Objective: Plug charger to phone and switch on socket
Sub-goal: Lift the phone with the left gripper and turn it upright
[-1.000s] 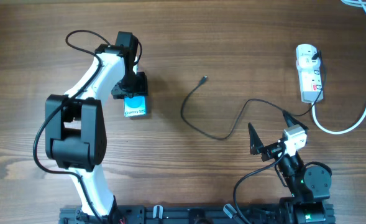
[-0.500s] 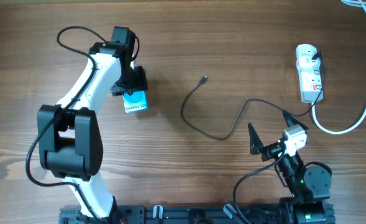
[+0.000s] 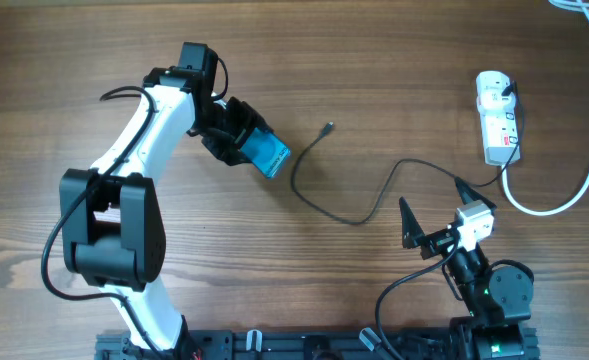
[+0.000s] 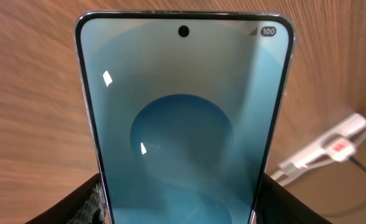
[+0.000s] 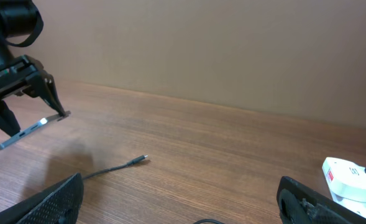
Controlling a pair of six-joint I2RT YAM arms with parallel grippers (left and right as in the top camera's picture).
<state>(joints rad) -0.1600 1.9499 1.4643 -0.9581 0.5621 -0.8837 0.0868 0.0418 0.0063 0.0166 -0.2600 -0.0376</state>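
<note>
Table (image 3: 394,60): wooden, bearing the socket and the charger, with the phone lifted off it.
Left arm (image 3: 144,120): stretched over the left half, reaching toward the middle.
Left claw (image 3: 246,143): clamped on the phone's lower part, fingers (image 4: 77,202) against both long edges.
Right claw (image 3: 430,194): spread wide, holding nothing, raised well above the table, close to the cable's middle stretch.
Socket (image 3: 498,118): flat at far right, thick white cord (image 3: 564,200) looping away, well apart from both claws.
Phone (image 3: 271,157): in the air, tilted, screen lit, free end aimed to the front right, near the plug but apart.
Charger (image 3: 359,220): slack black curve on the wood between phone and socket, far end seemingly running up to the socket.
Plug (image 3: 329,127): loose on the table, in no port.
Switch (image 4: 339,148): red patch on the socket, on or off unreadable.
Done: phone in hand and presented toward the cable, nothing more.
Left: gripping the plug, seating it in the phone and pressing the switch, likely most of the job.
</note>
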